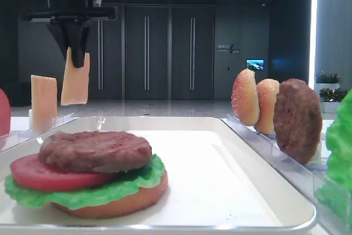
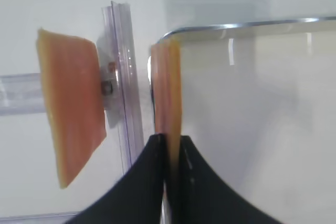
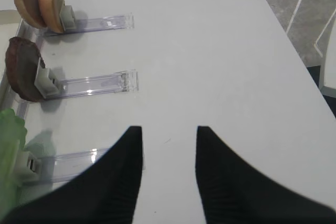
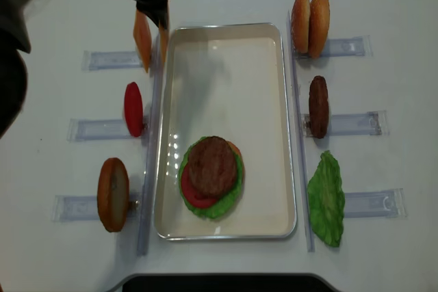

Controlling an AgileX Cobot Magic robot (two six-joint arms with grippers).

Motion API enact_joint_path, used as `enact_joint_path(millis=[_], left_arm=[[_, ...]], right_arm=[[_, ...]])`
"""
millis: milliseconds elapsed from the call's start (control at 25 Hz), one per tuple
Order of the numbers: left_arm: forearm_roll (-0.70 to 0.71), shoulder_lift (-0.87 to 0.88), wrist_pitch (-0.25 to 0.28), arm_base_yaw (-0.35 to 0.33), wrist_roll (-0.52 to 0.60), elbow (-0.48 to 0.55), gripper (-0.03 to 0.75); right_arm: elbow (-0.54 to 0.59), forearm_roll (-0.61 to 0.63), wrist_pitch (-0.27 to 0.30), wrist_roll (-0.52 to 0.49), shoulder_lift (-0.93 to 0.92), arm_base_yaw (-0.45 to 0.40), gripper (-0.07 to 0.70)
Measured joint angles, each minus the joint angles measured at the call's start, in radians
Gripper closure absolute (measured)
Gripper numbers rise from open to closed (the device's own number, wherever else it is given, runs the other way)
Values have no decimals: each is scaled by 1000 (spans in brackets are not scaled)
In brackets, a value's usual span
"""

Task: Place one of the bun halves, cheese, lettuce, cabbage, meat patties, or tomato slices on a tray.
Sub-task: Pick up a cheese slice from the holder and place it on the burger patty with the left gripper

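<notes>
My left gripper [image 1: 77,59] is shut on the top edge of a cheese [image 1: 75,85] slice that hangs in the air. From overhead the held cheese [image 4: 163,35] is over the far left corner of the white tray [image 4: 291,135]. In the left wrist view the slice [image 2: 168,87] shows edge-on between the fingertips of that gripper [image 2: 170,141], beside the tray rim [image 2: 247,24]. A second cheese slice [image 4: 142,37] stands in its holder just to the left. On the tray sits a stack: bun half [image 1: 124,205], lettuce [image 1: 110,189], tomato slice [image 1: 30,171], meat patty [image 1: 94,149]. My right gripper [image 3: 169,129] is open over bare table.
Right of the tray, clear holders carry two bun halves [image 4: 309,15], a meat patty [image 4: 317,106] and a lettuce leaf [image 4: 326,198]. Left of it stand a tomato slice [image 4: 133,109] and a bun half [image 4: 113,194]. The far half of the tray floor is bare.
</notes>
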Motion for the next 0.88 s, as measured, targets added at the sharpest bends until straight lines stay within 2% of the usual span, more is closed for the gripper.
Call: enact_joint_path(millis=[160,560,760,880], left_arm=[[-6,-1,20,0,11,-82,687],[-50,-13,28,-2,28,-92,687],[-52,-94,28,-23,31,-6,687],[-55,-188,28,-40,31,114,687]], right_arm=[[0,0,0,0,0,0,388],[0,0,0,-1,0,0,388],[0,0,0,-1,0,0,388],[0,0,0,-1,0,0,388]])
